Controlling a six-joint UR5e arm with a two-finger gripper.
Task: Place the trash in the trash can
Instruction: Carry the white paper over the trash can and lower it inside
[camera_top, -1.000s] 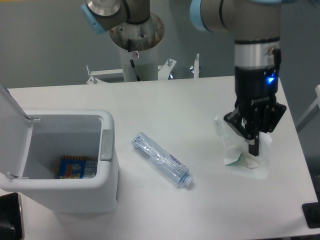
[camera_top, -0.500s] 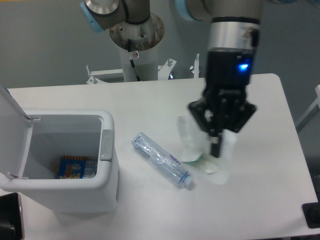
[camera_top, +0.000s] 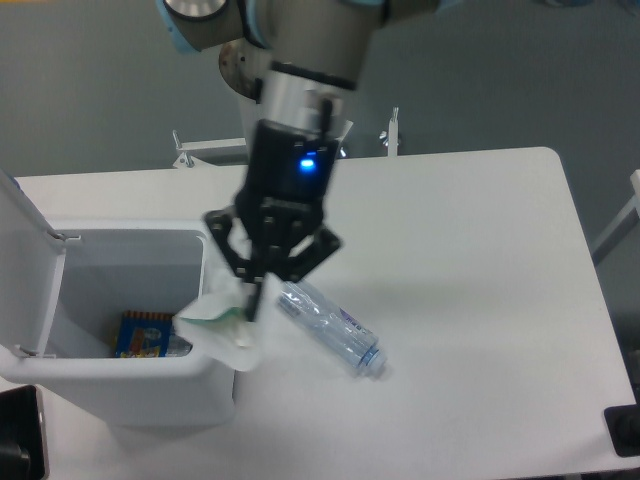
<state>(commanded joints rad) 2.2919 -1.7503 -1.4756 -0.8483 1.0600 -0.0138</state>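
My gripper (camera_top: 252, 291) is shut on the white flattened carton (camera_top: 220, 325), which hangs over the right rim of the trash can (camera_top: 120, 385). That white bin stands at the front left with its flip lid (camera_top: 22, 265) swung open. A clear crushed plastic bottle (camera_top: 328, 325) with a bluish label lies on the table just right of the gripper, its cap end toward the front right.
Inside the bin lies a blue and yellow packet (camera_top: 145, 335). The arm's base column (camera_top: 272, 120) stands at the back of the white table (camera_top: 480, 280). A dark object (camera_top: 625, 430) sits at the front right corner.
The gripper has carried the carton leftward from the table's right side, past the bottle, up to the bin's right rim. The bottle has not moved.
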